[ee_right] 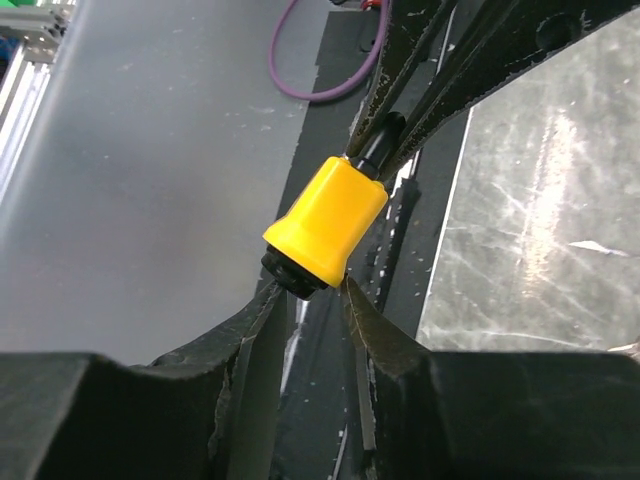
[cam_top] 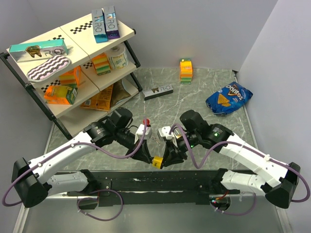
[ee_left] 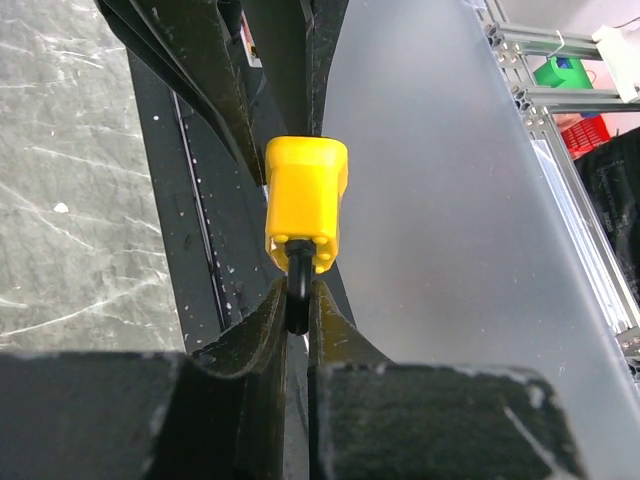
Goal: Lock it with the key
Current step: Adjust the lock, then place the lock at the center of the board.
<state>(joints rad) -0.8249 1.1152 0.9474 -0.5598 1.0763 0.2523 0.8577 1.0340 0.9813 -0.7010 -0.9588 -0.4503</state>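
The lock (cam_top: pixel 157 162) is a small yellow padlock held in the air above the table's front edge, between both arms. My left gripper (cam_top: pixel 148 157) is shut on its dark shackle (ee_left: pixel 298 295), with the yellow body (ee_left: pixel 306 205) sticking out past the fingertips (ee_left: pixel 297 290). My right gripper (cam_top: pixel 166 158) comes from the other side. Its two fingertips (ee_right: pixel 310 285) are part open just short of the dark bottom end of the lock (ee_right: pixel 328 218). The key does not show in any view.
A black rail (cam_top: pixel 146 179) runs along the front edge under the lock. A shelf rack (cam_top: pixel 29 90) with boxes stands at the back left. A long dark box (cam_top: pixel 159 91), an orange box (cam_top: pixel 185 69) and a blue chips bag (cam_top: pixel 228 98) lie further back.
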